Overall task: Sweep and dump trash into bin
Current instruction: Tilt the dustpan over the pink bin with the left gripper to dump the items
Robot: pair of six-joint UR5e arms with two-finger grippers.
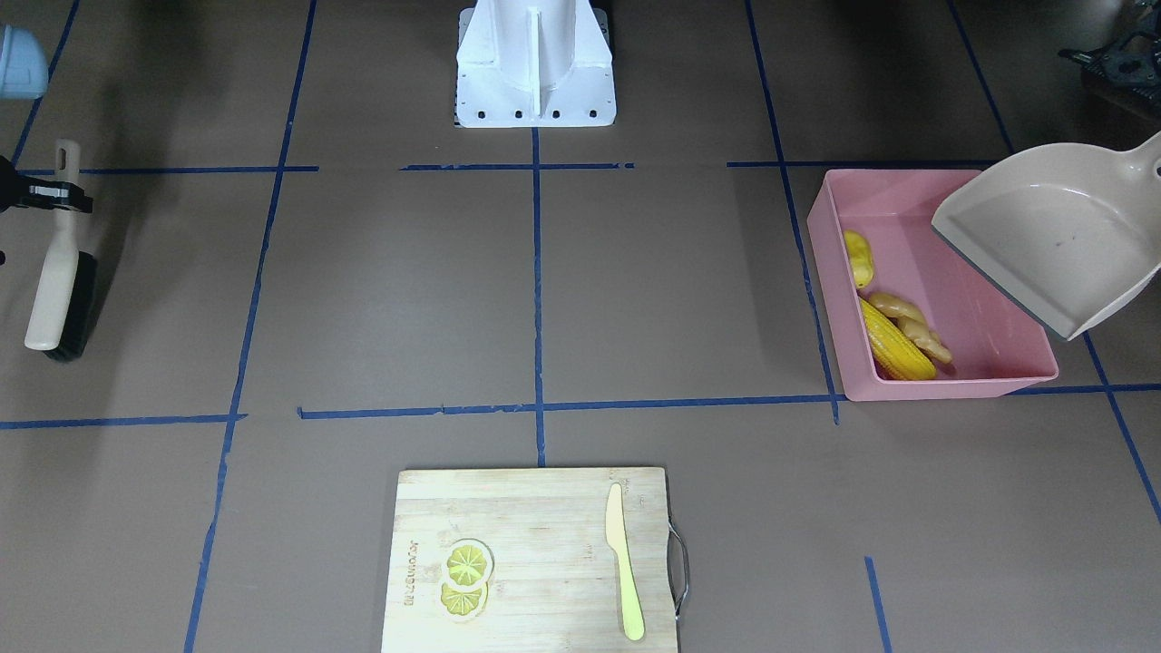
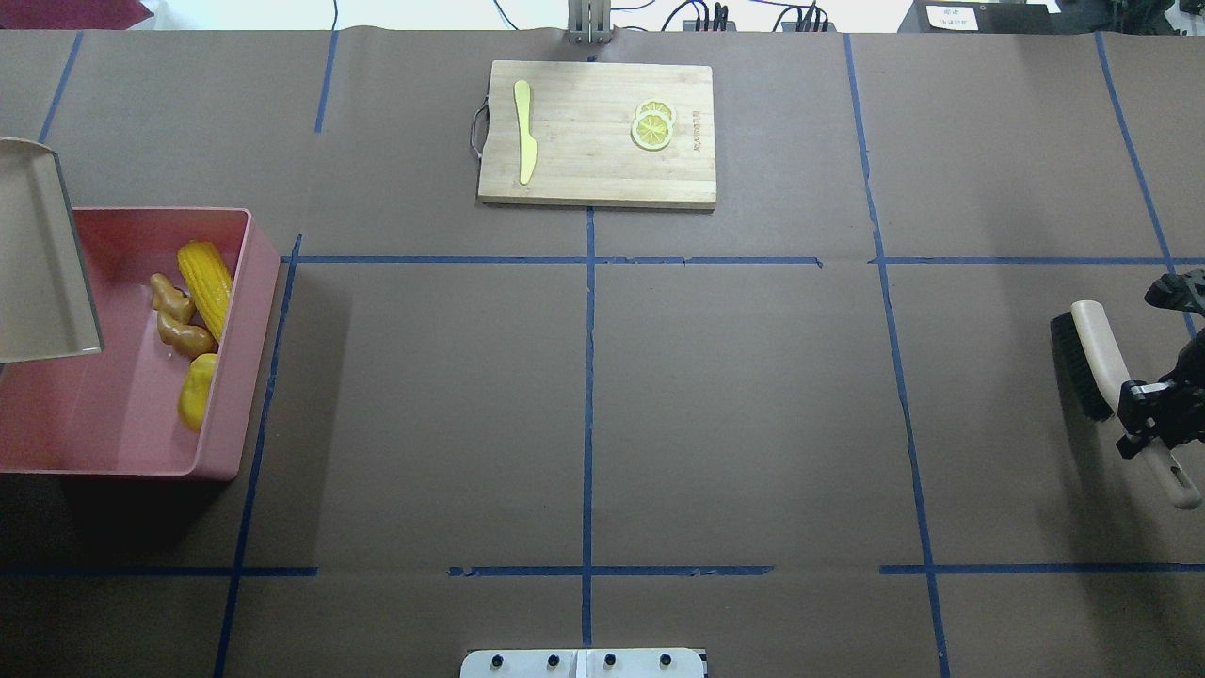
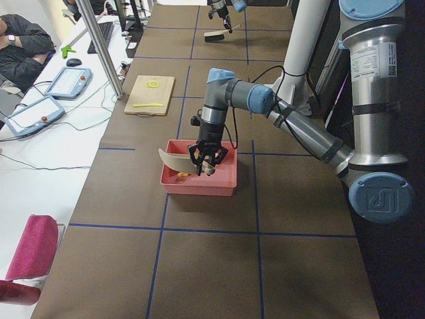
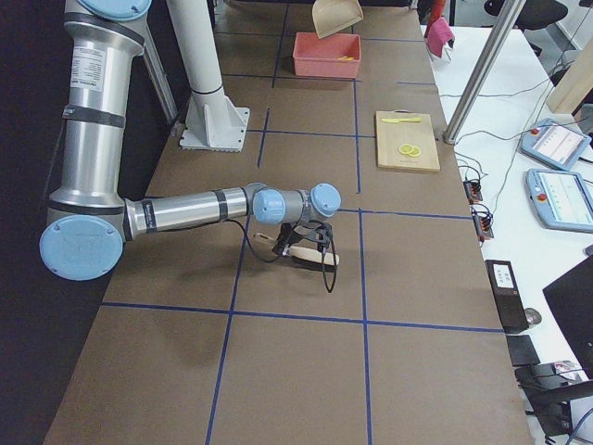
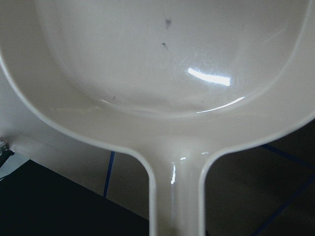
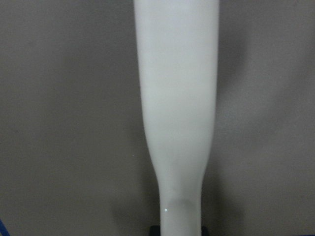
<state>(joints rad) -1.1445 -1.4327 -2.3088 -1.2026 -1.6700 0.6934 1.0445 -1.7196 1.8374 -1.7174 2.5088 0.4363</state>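
Brown table — dustpan overhangs bin; knife on board

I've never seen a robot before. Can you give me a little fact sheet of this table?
Container: pink bin, on the robot's left side
Trash: corn cob, ginger root, potato-like lump, all inside the bin
Left arm: left gripper at an empty beige dustpan tilted over the bin
Right arm: right gripper shut on a brush handle, far from the bin
Also there: cutting board with lemon slices and a knife
Progress: trash looks dumped
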